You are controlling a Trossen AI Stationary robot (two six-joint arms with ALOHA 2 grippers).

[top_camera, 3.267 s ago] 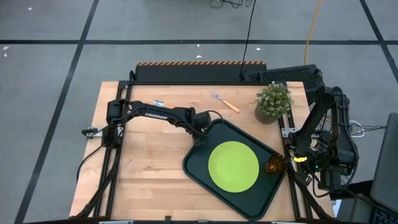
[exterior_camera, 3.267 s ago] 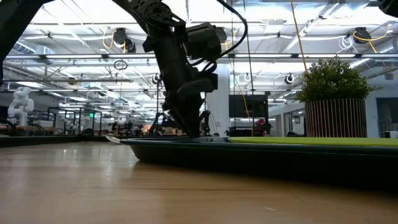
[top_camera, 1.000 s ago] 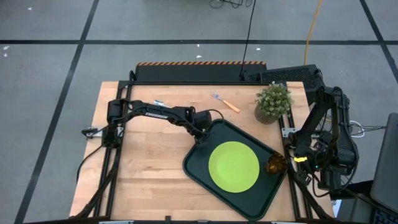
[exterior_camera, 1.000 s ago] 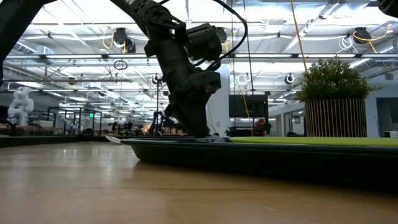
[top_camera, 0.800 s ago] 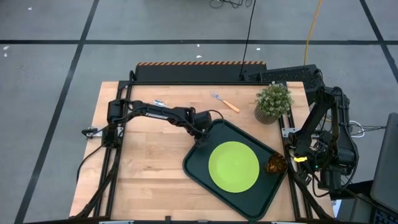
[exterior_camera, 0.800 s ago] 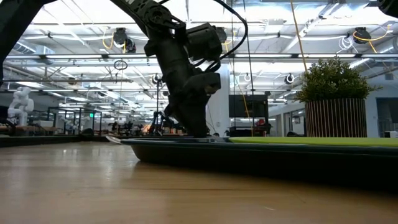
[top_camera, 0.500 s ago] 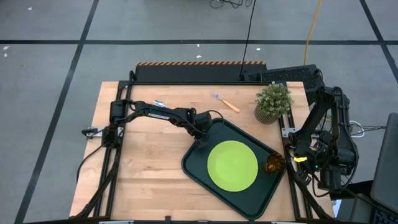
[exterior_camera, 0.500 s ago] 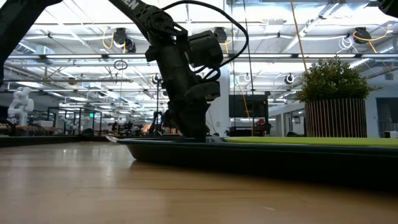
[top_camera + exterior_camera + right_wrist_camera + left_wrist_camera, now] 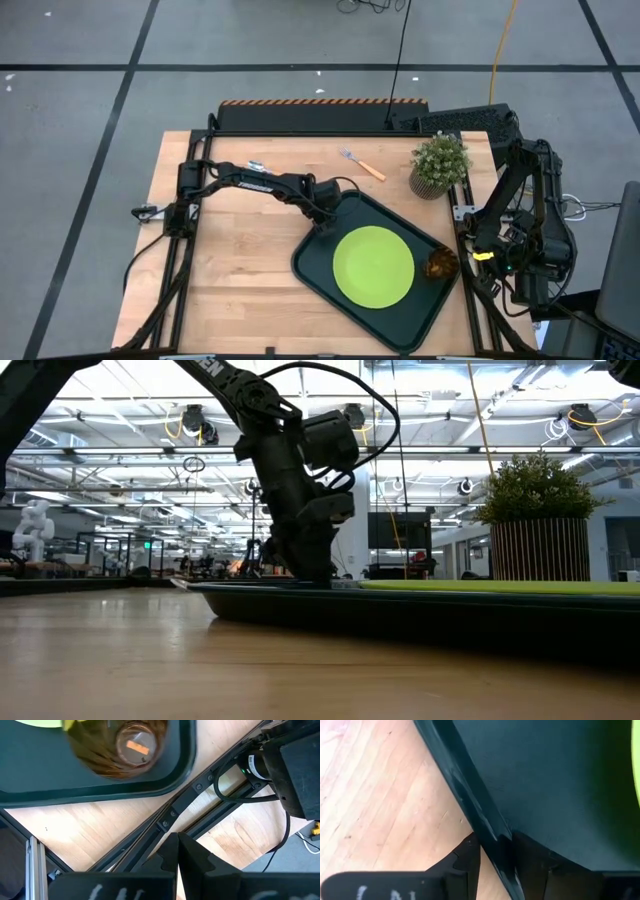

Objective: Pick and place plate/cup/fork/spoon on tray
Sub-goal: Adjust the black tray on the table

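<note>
The left gripper [image 9: 322,211] straddles the far-left rim of the tray [image 9: 318,278], one finger inside and one outside, pinching it. The plate [image 9: 374,265] and cup [image 9: 438,264] already sit on the tray. The fork [image 9: 362,165] lies far, mid-table; the spoon [image 9: 257,166] far left. Judged step: repositioning the tray. Next: release and fetch cutlery. The right gripper [image 9: 178,846] waits closed, empty, right of the tray

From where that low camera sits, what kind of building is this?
Probably a large robotics lab or workshop: bright ceiling striplights, a white humanoid robot figure far back, and taped black lines on the grey floor.
</note>
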